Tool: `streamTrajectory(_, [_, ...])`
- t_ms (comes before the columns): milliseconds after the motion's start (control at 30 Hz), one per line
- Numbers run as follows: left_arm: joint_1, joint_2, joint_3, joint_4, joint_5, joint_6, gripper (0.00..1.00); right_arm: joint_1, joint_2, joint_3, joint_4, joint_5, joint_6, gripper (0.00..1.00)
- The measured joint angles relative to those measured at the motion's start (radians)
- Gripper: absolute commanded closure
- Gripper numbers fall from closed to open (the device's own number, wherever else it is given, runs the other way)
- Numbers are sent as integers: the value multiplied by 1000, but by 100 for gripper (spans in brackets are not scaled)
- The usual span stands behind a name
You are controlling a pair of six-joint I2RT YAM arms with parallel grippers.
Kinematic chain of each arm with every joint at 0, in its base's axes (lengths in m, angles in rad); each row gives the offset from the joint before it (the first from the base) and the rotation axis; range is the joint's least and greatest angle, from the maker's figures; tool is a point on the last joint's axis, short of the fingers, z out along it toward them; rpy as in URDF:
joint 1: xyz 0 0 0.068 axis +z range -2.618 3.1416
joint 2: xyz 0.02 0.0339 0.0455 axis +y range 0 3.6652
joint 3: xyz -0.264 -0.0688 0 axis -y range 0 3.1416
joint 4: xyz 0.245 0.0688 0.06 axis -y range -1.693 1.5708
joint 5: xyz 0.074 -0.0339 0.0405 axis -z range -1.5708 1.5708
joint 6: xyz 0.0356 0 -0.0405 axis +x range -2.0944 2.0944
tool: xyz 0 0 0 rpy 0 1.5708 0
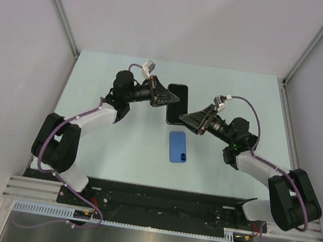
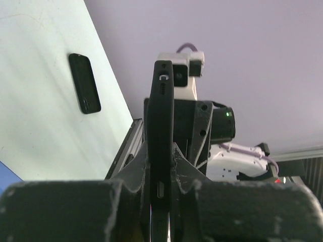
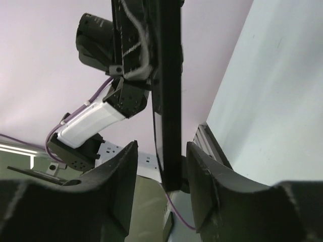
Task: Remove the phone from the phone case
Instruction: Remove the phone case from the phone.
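left gripper clamped on case | right gripper spread, astride it | phone apparently lying free, upper left of left wrist view | extraction looks not yet begun

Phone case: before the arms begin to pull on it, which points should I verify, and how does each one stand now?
1. Left gripper clamped on the phone case edge: ok.
2. Right gripper closed on its other end: not ok, the fingers straddle it with a gap.
3. Case held off the table: ok.
4. Blue phone lies apart from the grip: ok.
5. The phone seated inside: cannot tell, only dark edges show.
6. Black slab on the table, left wrist view: cannot tell what it is.
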Motion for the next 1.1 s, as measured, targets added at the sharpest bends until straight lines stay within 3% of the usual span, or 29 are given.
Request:
streamTrajectory(200, [3,-1,-16,24,-51,-54,100,5,-144,-76,-61,38,-3,55])
streamTrajectory(533, [4,-9,-36,109,-61,-135,100,8,-171,-90,-55,85,16,72])
streamTrajectory(733, [4,-16,-56,144,-61,-164,100,10,-121,-117,69,124,72,71])
streamTrajectory(833, [4,-16,-71,171,-64,-183,100,10,-50,-124,193,132,129,80])
streamTrajectory(867, [4,-18,-77,174,-68,-185,100,11,-23,-124,231,135,146,95])
streamTrajectory(900, [6,-19,-82,173,-75,-187,100,14,13,-124,275,139,182,100])
streamTrajectory(1100, [27,-31,-121,128,-109,-193,100,38,124,-124,367,169,256,100])
